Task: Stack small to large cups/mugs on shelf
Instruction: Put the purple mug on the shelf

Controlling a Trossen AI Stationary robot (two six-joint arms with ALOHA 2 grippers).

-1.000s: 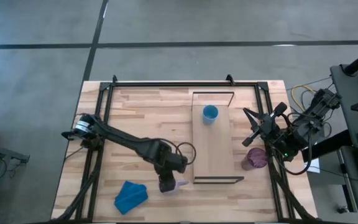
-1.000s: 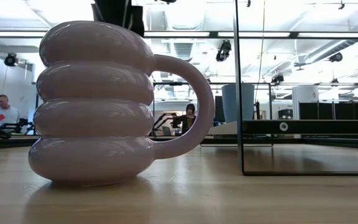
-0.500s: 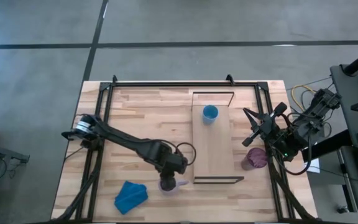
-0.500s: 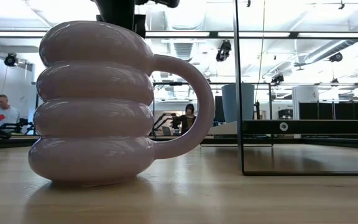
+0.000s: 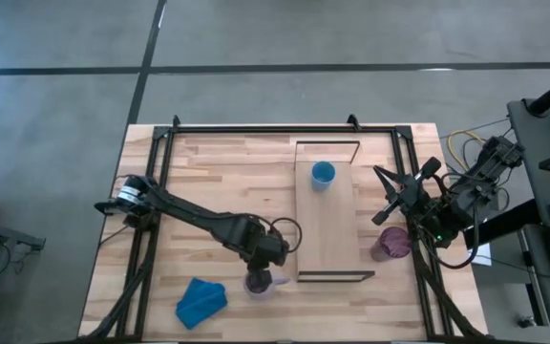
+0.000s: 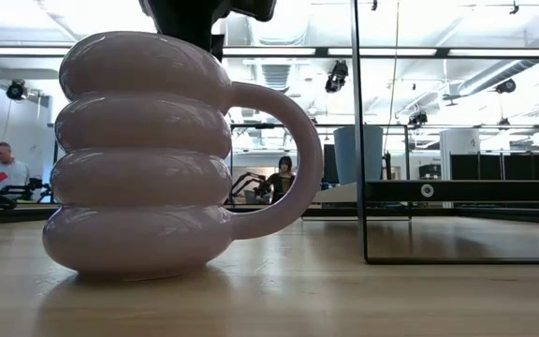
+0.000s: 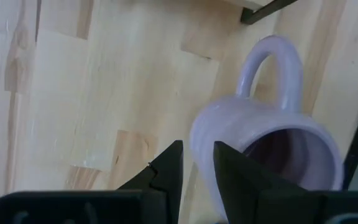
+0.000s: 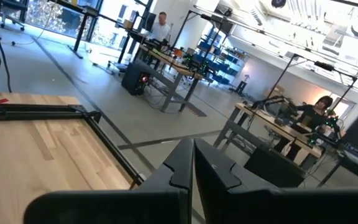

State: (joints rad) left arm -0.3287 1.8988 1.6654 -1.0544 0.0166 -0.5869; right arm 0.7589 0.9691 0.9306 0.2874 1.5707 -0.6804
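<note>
The pale lilac mug point(image 5: 256, 284) stands upright on its base on the tabletop, near the front edge and left of the shelf point(image 5: 326, 215). Its handle point(image 6: 288, 159) points toward the shelf. My left gripper point(image 7: 197, 165) is just above it, fingers narrowly apart, neither inside the mug's mouth. The small blue cup point(image 5: 323, 174) stands on the shelf's far part. The dark purple cup point(image 5: 391, 244) stands on the table right of the shelf. My right gripper point(image 5: 387, 212) is shut and empty, above and just beyond the purple cup. My left gripper comes from above, pointing down, over the mug's far side. Neither finger point(image 7: 235, 177) is inside yet. I cannot tell whether they touch the wall. The mug stands on the table.
A crumpled blue cloth point(image 5: 201, 301) lies at the front left of the table. The shelf's thin dark frame end point(image 6: 358, 140) stands close to the right of the mug. Black rails point(image 5: 256, 128) run along the table's far edge and sides.
My left gripper has drawn a little toward the table's far edge, so the mug's mouth now shows from above, and it has come down toward the rim. The mug has stayed where it was.
</note>
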